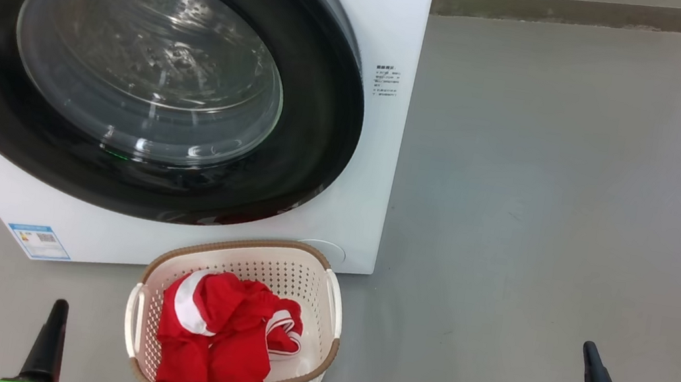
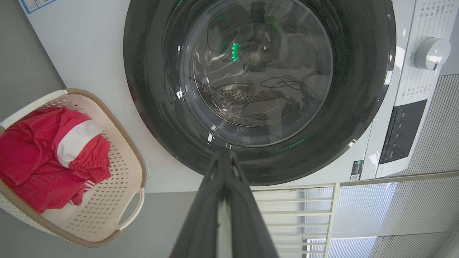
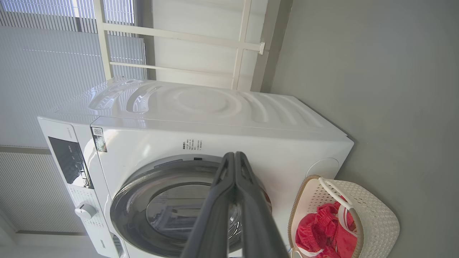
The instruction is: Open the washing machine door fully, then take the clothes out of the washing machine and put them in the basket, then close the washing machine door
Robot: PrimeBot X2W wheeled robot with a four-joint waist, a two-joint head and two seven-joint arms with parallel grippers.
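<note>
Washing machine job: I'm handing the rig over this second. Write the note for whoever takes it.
Left gripper: shut, empty, clear of everything.
Right gripper: shut, empty, also clear.
Washing machine door: closed against the washing machine; no red shows inside.
Clothes: piled in the basket, which stands on the floor right in front of the machine.
Done: clothes are out and in the basket, door is shut.
Left: nothing that I can see; perhaps check that the door has latched.
</note>
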